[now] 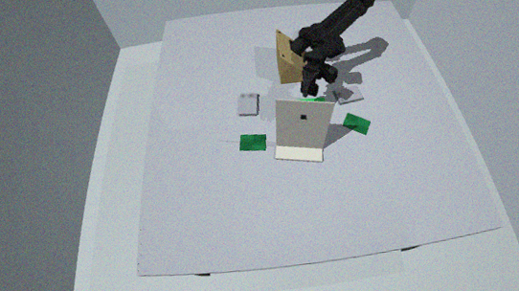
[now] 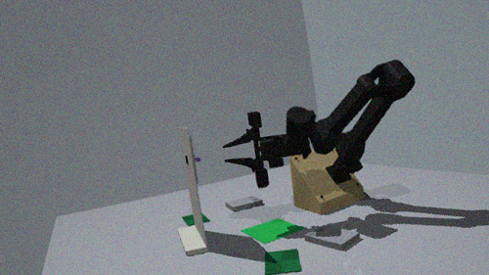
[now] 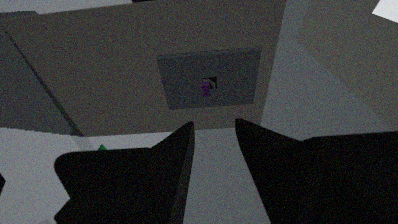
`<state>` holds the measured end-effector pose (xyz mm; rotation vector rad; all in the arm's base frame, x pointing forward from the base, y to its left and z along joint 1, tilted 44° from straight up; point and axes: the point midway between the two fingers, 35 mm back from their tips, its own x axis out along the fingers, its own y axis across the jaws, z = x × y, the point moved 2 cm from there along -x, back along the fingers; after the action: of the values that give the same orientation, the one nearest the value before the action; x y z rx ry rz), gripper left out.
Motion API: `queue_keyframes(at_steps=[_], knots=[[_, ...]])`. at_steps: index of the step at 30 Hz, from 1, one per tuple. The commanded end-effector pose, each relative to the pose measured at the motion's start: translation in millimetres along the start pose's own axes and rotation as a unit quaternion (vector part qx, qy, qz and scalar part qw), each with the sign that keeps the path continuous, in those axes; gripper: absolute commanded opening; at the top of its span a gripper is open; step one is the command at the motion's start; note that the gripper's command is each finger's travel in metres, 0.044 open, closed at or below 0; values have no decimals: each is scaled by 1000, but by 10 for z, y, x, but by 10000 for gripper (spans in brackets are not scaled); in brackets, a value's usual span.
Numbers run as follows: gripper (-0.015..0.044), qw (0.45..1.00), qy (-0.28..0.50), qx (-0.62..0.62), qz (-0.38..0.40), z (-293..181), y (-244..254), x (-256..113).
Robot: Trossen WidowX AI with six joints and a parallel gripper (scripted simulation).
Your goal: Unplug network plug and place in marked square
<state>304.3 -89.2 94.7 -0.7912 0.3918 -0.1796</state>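
The upright panel (image 1: 301, 133) (image 2: 193, 188) (image 3: 115, 80) stands on its pale foot. A small purple plug (image 2: 197, 160) (image 3: 205, 89) sticks out of the socket on the panel's arm side. Its thin tab is too small to make out. My gripper (image 2: 225, 154) (image 3: 214, 125) is partly open and empty. It faces the panel at about the plug's height, a short way back from it, with one finger above the other in the exterior view. A bright green square (image 1: 313, 100) (image 2: 261, 233) lies on the table between the panel and the arm's base.
Two darker green patches (image 1: 252, 142) (image 1: 356, 123) (image 2: 283, 263) lie to either side of the panel. Two low grey blocks (image 1: 247, 104) (image 2: 243, 203) (image 2: 332, 239) lie nearer the arm. The tan wedge-shaped base (image 1: 288, 64) (image 2: 310, 187) is behind the hand.
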Motion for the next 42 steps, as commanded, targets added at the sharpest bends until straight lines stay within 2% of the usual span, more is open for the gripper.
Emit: queue_keyframes(at_steps=[1, 42], knots=[[156, 1000, 3, 1, -1, 9, 17, 118], [156, 1000, 1, 1, -2, 169, 12, 703]])
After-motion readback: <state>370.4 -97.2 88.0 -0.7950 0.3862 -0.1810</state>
